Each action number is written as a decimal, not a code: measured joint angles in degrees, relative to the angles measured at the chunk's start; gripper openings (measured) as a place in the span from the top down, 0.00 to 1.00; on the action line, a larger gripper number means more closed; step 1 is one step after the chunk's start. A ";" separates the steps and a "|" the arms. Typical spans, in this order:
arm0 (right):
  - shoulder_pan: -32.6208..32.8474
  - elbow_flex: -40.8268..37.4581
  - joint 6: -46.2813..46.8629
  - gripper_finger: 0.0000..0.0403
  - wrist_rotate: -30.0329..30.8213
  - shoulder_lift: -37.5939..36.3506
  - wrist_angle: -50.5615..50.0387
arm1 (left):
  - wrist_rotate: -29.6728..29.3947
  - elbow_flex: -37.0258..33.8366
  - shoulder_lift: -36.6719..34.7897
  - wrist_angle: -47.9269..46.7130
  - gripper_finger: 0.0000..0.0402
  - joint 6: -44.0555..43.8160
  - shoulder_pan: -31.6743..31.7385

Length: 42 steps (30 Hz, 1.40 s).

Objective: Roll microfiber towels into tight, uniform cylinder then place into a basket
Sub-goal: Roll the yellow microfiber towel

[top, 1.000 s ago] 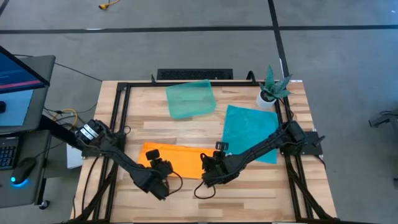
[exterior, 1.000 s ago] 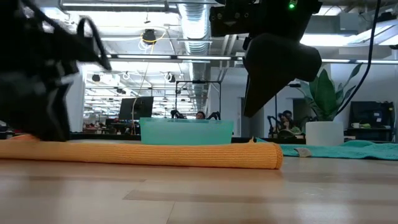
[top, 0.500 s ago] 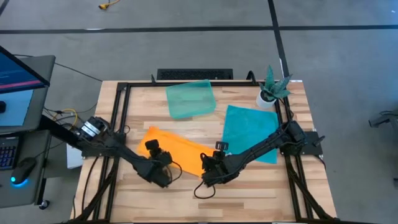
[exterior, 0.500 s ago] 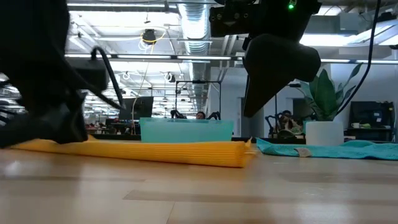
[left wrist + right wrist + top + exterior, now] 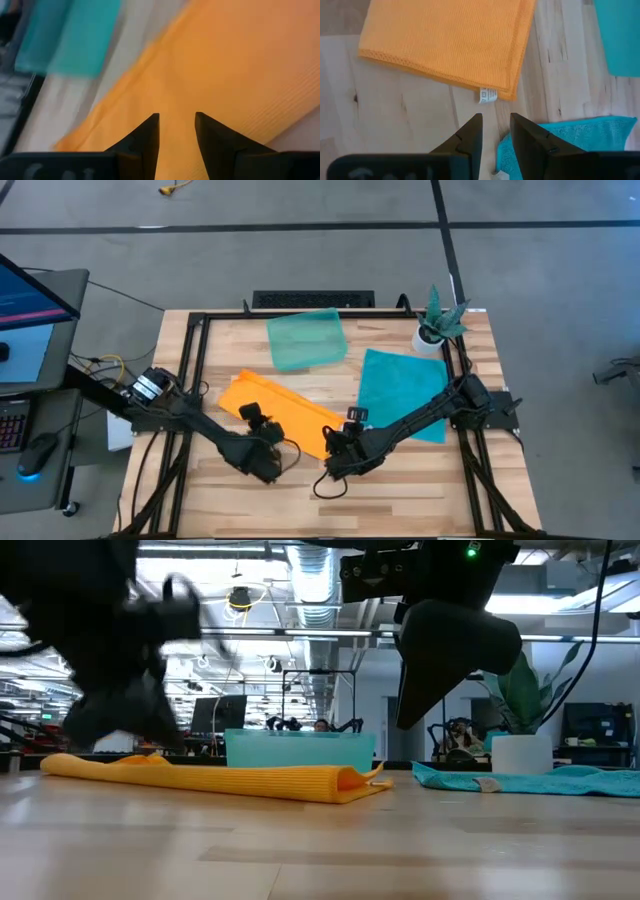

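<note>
The left gripper [image 5: 268,463], fingers [image 5: 150,137] slightly parted and empty, hovers over the folded orange towel [image 5: 282,413] mid-desk, positioned to roll it, while the right gripper [image 5: 337,463] waits beside, fingers likewise apart.

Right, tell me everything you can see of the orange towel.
The bright orange microfiber towel lies on the wooden table, folded into a long band running diagonally. Its cloth is finely ribbed with a stitched hem, and a small white tag sticks out at one corner. In the low view it lies low, with a loose curl at its end, not yet a tight cylinder. The left pincer is directly over it; the right pincer is just off its tagged corner.
</note>
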 joint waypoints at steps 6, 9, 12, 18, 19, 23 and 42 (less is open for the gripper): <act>0.10 0.00 0.00 0.70 -0.02 0.00 -0.20 | -2.90 0.35 0.39 21.17 0.70 10.81 -1.18; 0.10 0.00 0.00 0.70 -0.02 0.00 -0.22 | -2.02 0.33 0.49 24.39 0.70 13.50 0.16; 0.10 0.00 0.00 0.70 -0.02 0.00 -0.22 | -0.26 0.33 0.49 25.79 0.70 15.14 1.42; 0.12 0.00 0.00 0.70 -0.04 0.02 -0.11 | 6.69 0.28 3.51 31.97 0.70 19.32 2.72; 0.11 0.02 0.02 0.70 -0.02 0.02 -0.05 | 7.56 0.32 4.56 34.11 0.70 20.13 2.74; 0.11 0.02 0.00 0.70 -0.05 0.02 -0.25 | 7.82 0.39 8.22 36.26 0.70 22.16 2.73; 0.10 0.02 0.02 0.70 -0.04 0.02 -0.07 | 29.65 0.24 -0.82 18.85 0.70 28.32 -10.68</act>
